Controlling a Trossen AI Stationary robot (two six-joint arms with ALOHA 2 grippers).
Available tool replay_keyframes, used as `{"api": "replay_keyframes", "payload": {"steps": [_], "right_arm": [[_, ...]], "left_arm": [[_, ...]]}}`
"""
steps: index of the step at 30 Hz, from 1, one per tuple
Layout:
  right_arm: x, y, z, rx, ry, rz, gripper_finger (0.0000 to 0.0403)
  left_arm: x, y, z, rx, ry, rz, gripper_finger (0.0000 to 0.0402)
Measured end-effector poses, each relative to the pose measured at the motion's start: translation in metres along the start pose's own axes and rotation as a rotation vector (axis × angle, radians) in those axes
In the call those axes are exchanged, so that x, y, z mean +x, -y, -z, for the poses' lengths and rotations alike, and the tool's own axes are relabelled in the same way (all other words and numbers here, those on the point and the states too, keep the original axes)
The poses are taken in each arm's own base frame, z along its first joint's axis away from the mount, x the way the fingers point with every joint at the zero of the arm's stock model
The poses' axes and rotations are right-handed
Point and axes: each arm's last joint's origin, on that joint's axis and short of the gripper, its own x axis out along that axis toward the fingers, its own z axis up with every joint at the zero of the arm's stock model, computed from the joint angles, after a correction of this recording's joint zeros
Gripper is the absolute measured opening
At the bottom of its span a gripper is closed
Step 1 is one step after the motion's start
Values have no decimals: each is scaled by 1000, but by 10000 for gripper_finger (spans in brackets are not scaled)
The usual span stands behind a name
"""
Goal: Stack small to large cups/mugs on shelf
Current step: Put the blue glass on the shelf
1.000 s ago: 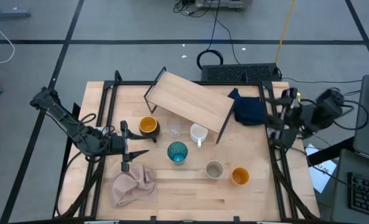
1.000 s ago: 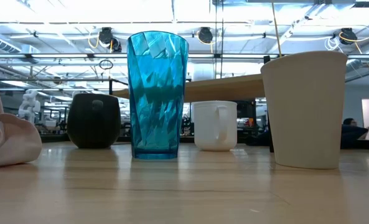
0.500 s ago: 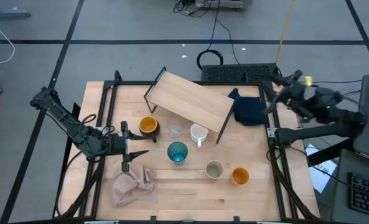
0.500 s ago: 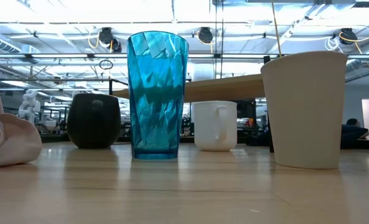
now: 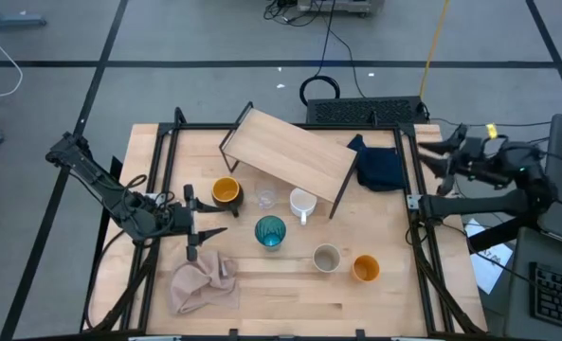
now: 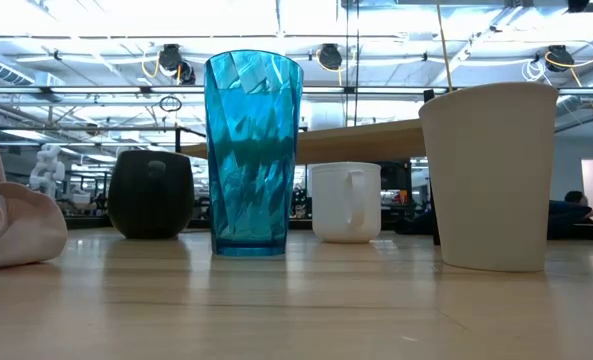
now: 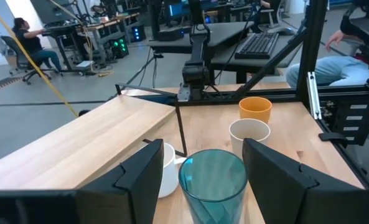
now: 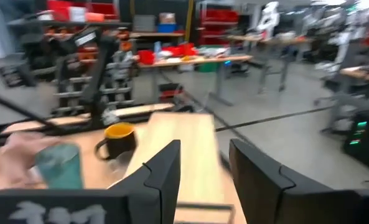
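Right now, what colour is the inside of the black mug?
Orange inside the black mug, clearest in the high view.

The tall teal faceted tumbler [image 6: 253, 150] looks like glossy clear plastic (light glints off its facets); the flat light-wood shelf board [image 5: 293, 153] appears smooth and matt.

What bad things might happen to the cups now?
The teal tumbler is tall, and the left pincer sits part open, well above the table and off to its left, so a nudge might tip it. The tiny clear glass stands close between the black mug and white mug, so reaching in might knock a neighbour.
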Motion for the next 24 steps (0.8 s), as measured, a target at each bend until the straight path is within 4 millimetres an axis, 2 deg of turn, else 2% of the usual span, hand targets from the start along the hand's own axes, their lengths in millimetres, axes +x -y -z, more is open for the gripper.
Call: {"api": "replay_keyframes", "payload": {"steps": [4,11,15,20,24], "right_arm": [[10,-6,22,24,43,-95,127],[42,-24,54,22,155,-286,127],[61,-33,71,0,193,-336,127],[74,-38,80,10,258,-354,128],[82,-45,84,14,354,-486,128]], "left_arm": [[0,0,0,-15,3,-4,218],[0,0,-1,-37,5,-5,218],[0,0,-1,-45,5,-5,218],[0,0,-1,-43,6,-6,218],[1,-1,-1,-40,6,-11,218]]}}
